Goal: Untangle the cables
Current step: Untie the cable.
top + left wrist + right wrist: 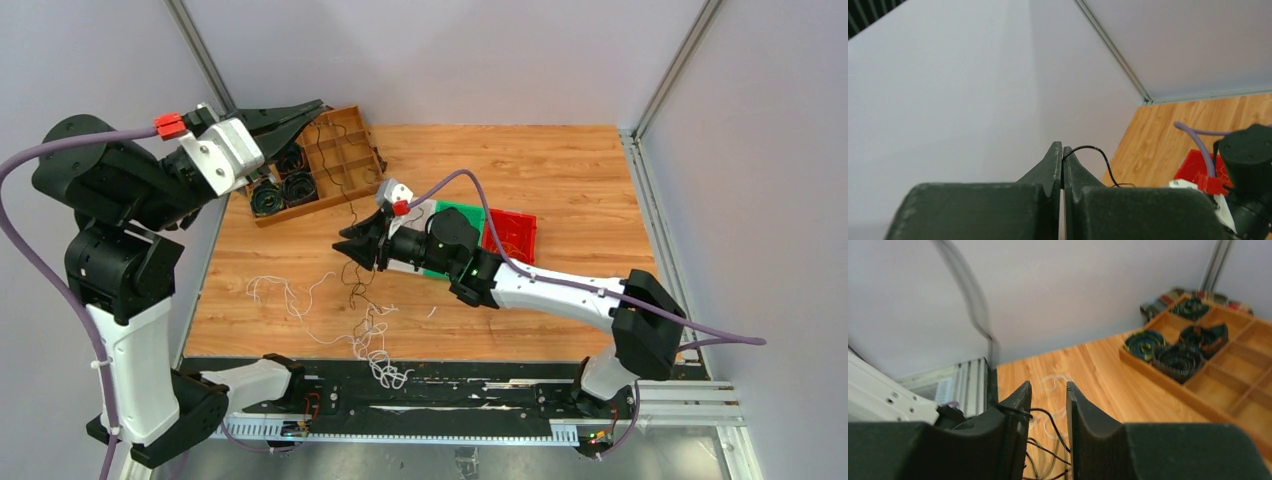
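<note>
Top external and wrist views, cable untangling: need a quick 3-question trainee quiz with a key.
1. True or false: the left pincer is shut on a black cable.
2. Where do the black coiled rolls sit? A) in the wooden tray B) in a metal bin C) in a cardboard box
3. Short answer: what colour is the thin cable passing between the fingers of the right pincer?

Key: 1 true; 2 A; 3 black.
</note>
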Controlling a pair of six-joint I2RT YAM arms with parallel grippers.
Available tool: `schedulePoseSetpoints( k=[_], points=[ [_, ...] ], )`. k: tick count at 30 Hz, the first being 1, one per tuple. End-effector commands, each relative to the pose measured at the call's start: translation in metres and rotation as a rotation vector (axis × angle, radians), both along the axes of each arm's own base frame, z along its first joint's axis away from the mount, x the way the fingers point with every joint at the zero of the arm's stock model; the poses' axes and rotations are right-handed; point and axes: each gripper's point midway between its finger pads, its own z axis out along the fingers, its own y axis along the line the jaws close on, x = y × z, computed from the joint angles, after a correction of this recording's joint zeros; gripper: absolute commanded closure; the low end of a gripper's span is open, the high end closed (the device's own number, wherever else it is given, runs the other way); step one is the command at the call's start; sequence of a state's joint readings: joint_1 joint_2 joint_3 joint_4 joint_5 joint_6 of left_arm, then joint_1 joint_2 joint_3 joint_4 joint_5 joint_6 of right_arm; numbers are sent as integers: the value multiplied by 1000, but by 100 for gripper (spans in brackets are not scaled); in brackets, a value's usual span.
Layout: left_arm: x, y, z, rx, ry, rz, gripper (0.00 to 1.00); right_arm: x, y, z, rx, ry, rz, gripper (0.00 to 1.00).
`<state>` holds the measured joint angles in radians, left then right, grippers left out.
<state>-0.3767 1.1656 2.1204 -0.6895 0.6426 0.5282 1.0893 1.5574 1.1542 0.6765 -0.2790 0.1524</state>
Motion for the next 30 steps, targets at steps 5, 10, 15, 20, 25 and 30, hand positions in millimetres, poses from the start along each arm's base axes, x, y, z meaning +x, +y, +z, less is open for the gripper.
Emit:
schedulePoseSetpoints(
  k=[5,10,15,20,25,30],
  points=[
    [10,13,39,-43,-112,102,100,22,-10,-79,-65,47,-147,77],
    [26,29,63,-116,-174,219,99,31,-21,-131,-141,81,-211,82],
    [42,38,75,-160,-207,300,100,36,-33,-170,-210,110,-250,86],
    [47,51,110,-236,-304,373,100,38,-43,-199,-251,145,-282,98],
    [61,61,124,-269,-359,452,99,37,-46,-225,-278,200,-294,99],
    [65,78,146,-332,-455,549,99,34,-53,-256,-330,250,-308,99]
  ],
)
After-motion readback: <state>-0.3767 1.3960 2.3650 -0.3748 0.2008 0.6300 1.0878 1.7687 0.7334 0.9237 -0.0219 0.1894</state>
